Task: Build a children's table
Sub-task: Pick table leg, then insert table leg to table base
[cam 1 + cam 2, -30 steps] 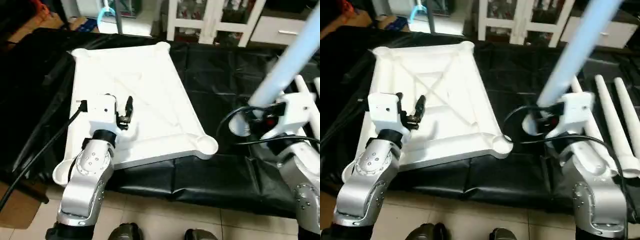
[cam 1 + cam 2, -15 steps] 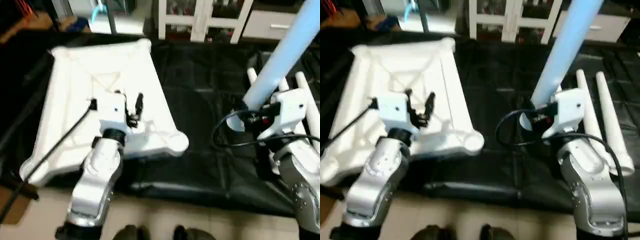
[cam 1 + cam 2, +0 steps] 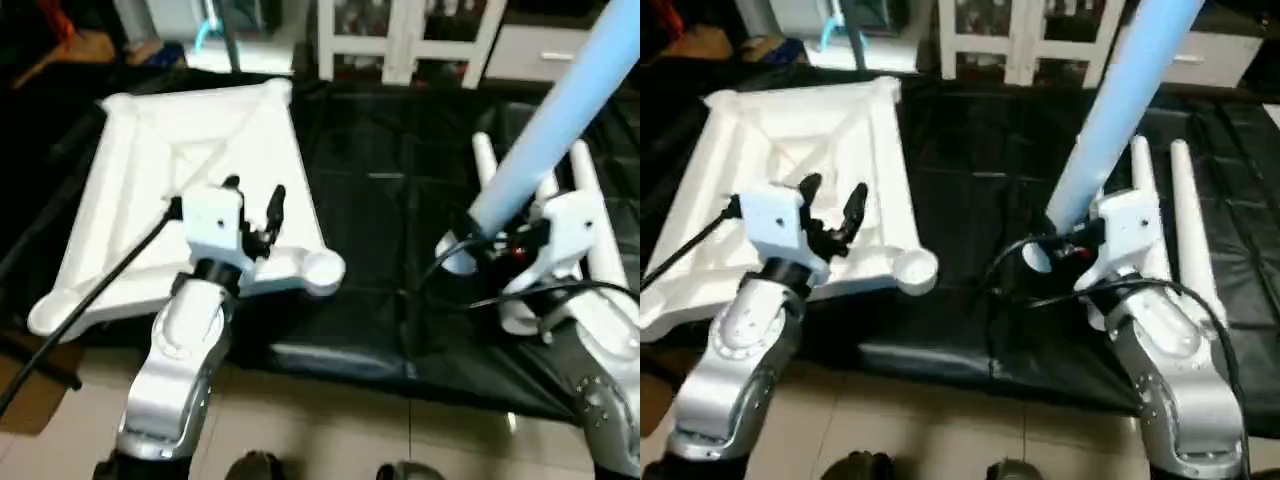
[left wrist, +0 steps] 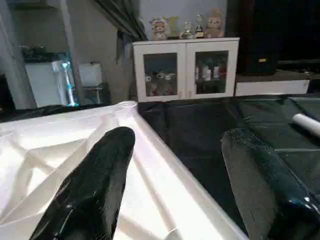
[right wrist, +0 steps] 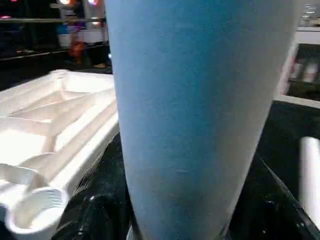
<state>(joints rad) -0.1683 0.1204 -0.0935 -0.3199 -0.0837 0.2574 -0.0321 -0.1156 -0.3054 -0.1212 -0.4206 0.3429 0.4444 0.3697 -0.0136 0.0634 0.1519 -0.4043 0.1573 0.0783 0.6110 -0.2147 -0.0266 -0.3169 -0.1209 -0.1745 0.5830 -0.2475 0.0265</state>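
Observation:
The children's table top [image 3: 180, 170] lies upside down on a black sheet at the left, ribs up, with a round corner socket [image 3: 322, 268] at its near right. My left gripper [image 3: 255, 200] hovers open over the top's near right part, just behind that socket; nothing sits between its fingers [image 4: 95, 180]. My right gripper [image 3: 1065, 245] is shut on the thick end of a leg [image 3: 1120, 100], which slants up and to the right off the sheet. In the right wrist view this leg [image 5: 200, 125] stands close, with the top [image 5: 60, 125] beside it.
Three more legs [image 3: 1185, 200] lie side by side on the black sheet [image 3: 400, 180] at the right. A white cabinet with glass doors [image 4: 185, 70] stands behind the sheet. Tiled floor [image 3: 330, 430] runs along the sheet's near edge.
The whole picture has shifted, so the camera moved. My left gripper now stands closer to the top's near right corner socket. The right gripper keeps its hold on the leg.

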